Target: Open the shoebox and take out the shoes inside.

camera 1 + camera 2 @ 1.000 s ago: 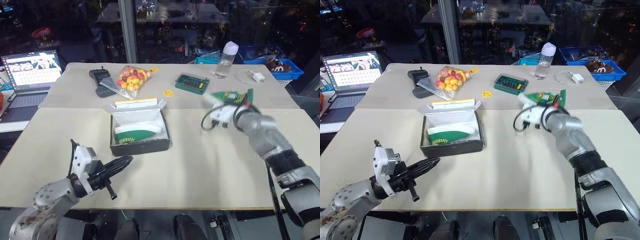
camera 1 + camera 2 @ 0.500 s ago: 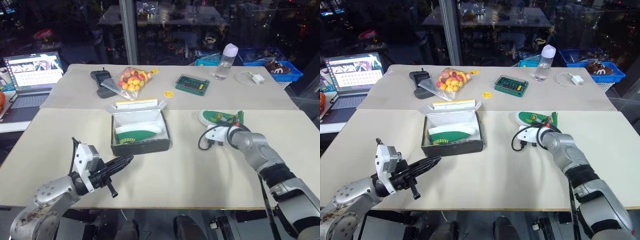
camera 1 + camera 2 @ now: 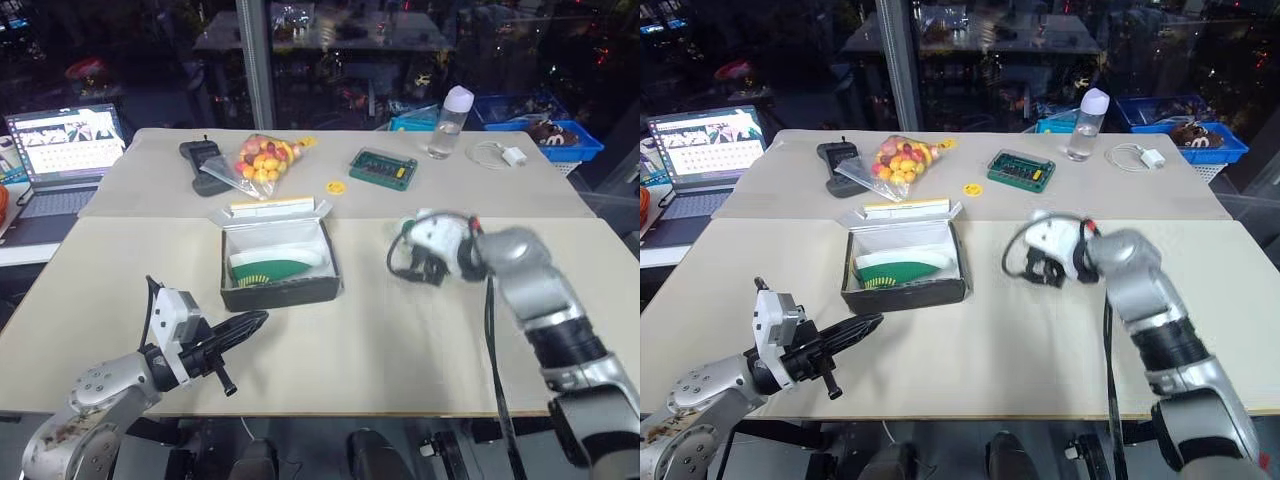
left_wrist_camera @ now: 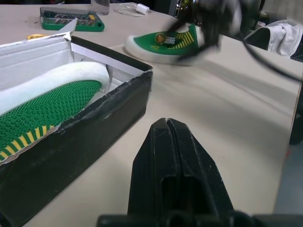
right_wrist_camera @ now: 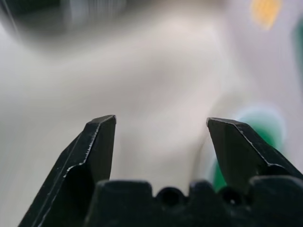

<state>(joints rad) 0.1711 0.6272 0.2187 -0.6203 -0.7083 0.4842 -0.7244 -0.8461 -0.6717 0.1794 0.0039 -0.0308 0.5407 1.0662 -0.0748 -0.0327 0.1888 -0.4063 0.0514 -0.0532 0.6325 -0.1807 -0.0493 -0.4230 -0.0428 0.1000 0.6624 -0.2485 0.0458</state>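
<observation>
The shoebox stands open at the table's middle, its yellow lid folded back behind it. One green shoe with a pale sole lies inside. The other green shoe lies flat on the table to the right of the box. My right gripper hovers blurred just above that shoe, open, with nothing between its fingers. My left gripper is shut and empty, level above the table, in front of the box's near left corner.
At the back lie a bag of coloured balls, a black device, a green case of screwdriver bits, a yellow disc, a bottle and a white charger. A laptop stands far left, blue bins far right.
My right gripper brought the green shoe down onto the table, opened and let go. It has since swung left. The left arm has not moved.
</observation>
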